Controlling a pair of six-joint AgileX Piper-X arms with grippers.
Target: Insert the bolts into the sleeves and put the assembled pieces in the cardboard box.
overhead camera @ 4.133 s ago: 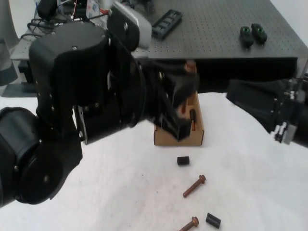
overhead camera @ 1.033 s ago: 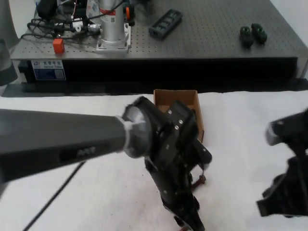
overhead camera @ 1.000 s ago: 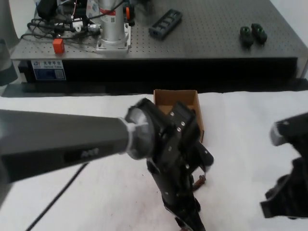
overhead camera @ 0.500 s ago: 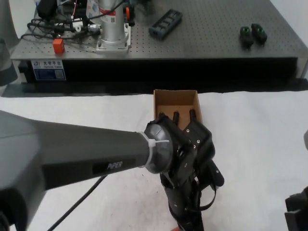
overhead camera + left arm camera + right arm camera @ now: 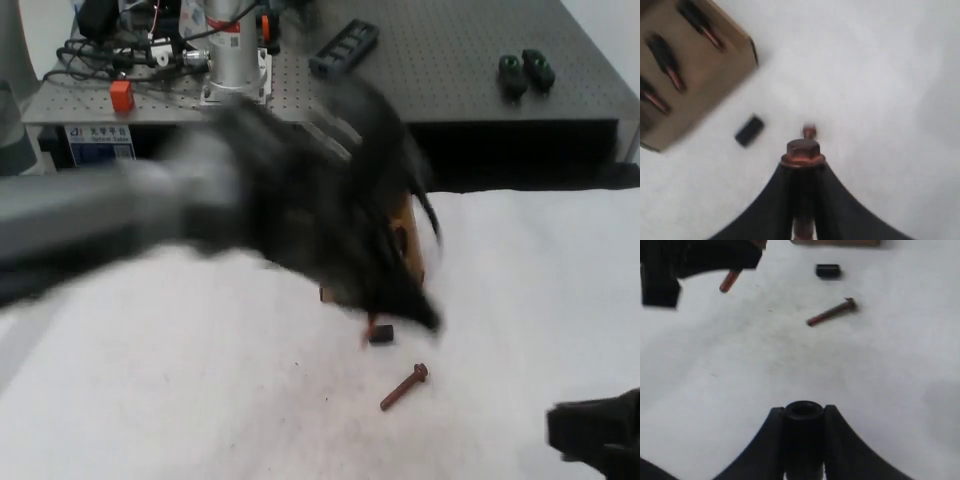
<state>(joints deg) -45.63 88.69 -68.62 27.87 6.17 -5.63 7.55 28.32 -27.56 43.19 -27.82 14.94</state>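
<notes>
Left gripper (image 5: 803, 169) pinches a bolt (image 5: 803, 149), right gripper (image 5: 804, 416) a sleeve (image 5: 803, 410); three assembled pieces (image 5: 667, 62) boxed, loose bolt (image 5: 831, 313) and loose sleeve (image 5: 749, 131) left.

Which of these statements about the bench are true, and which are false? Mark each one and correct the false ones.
1. The left gripper holds a bolt. True.
2. The right gripper is empty. False: it is shut on a black sleeve.
3. A loose bolt lies on the white cloth. True.
4. The cardboard box has nothing in it. False: assembled pieces lie inside.
</notes>
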